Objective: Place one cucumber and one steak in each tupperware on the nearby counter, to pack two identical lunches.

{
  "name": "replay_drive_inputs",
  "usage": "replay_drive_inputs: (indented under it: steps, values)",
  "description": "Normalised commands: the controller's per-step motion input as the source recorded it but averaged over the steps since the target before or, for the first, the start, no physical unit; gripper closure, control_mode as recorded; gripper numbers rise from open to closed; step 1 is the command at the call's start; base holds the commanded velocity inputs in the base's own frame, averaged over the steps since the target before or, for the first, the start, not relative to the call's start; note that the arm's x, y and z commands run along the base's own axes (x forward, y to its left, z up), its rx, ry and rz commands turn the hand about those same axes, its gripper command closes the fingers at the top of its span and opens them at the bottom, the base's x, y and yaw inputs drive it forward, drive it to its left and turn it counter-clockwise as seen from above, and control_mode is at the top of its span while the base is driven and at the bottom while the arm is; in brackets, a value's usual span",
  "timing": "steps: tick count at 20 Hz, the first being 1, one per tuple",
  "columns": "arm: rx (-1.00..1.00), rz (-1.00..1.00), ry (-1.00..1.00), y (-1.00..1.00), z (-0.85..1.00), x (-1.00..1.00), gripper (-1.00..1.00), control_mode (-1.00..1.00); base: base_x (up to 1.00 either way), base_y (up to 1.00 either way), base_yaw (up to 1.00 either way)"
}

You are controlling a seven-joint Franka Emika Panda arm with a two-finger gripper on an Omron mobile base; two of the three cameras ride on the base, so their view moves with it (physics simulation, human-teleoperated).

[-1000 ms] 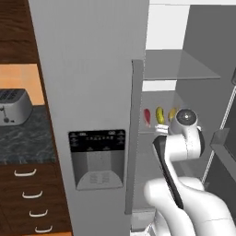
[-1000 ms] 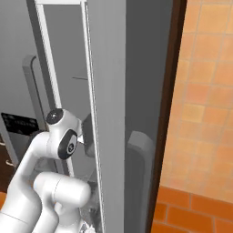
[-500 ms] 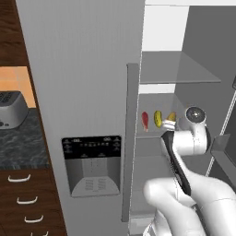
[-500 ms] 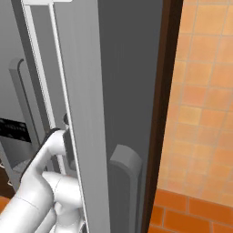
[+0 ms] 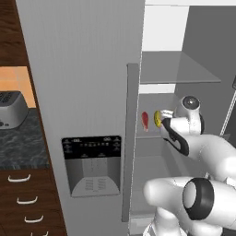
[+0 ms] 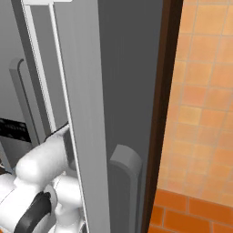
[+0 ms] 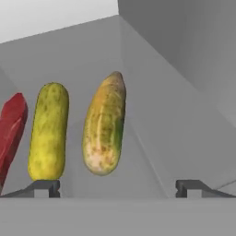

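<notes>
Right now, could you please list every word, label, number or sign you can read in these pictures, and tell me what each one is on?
No text here can be read.
Dispenser panel on the fridge door: a row of small pale marks, too small and blurred to read.
Toaster, the two cucumbers and the steak: no writing that I can see.

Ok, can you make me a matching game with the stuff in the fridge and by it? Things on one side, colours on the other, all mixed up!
Things:
1. steak
2. left cucumber
3. toaster
4. counter

Colours:
A. silver grey
B. dark speckled black-grey
C. red
D. yellow-green

Right pairs: 1-C, 2-D, 3-A, 4-B
</notes>
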Motion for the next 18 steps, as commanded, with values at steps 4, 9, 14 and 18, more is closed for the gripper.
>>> replay_drive_inputs:
  steps: [4,9,14,18]
  values:
    - [0.0,0.07,0.16,-0.06,-0.04,0.41,-1.0,-1.0,0.0,0.0,0.0]
    - [-0.05,0.04,0.01,-0.11,-0.36,0.04,-1.0,-1.0,0.0,0.0,0.0]
    - [0.0,0.0,0.0,-0.05,-0.26,0.31,-1.0,-1.0,0.0,0.0,0.0]
    - [-0.01,0.0,0.0,0.0,-0.42,0.21,1.0,-1.0,0.0,0.0,0.0]
